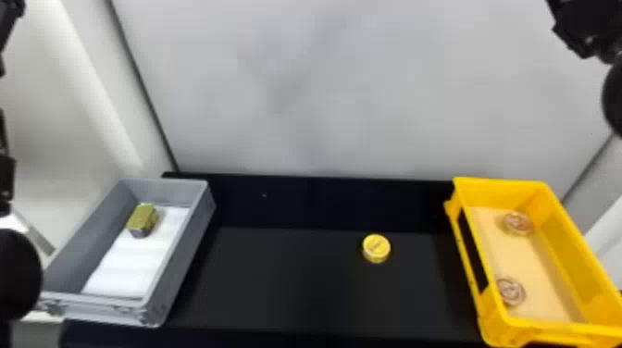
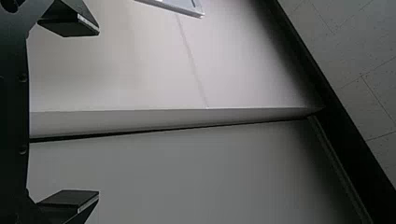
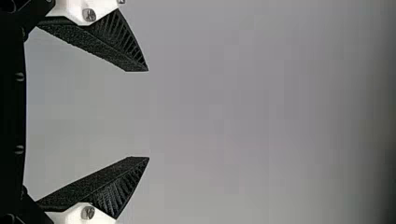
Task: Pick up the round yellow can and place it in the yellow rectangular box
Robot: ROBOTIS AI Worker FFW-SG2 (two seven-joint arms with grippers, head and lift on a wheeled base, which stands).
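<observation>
The round yellow can stands on the black table surface, right of centre in the head view. To its right is the yellow rectangular box, not touching it. At the upper right corner, high and well away from the can, is my right gripper; in the right wrist view, the right gripper is open with nothing between its fingers. My left arm is parked along the head view's left edge, far from the can. In the left wrist view, the left gripper is open and holds nothing.
Two round tins lie apart inside the yellow box. A grey box at the left holds a white sheet and a gold-green block. Behind the black table rises a pale grey panel.
</observation>
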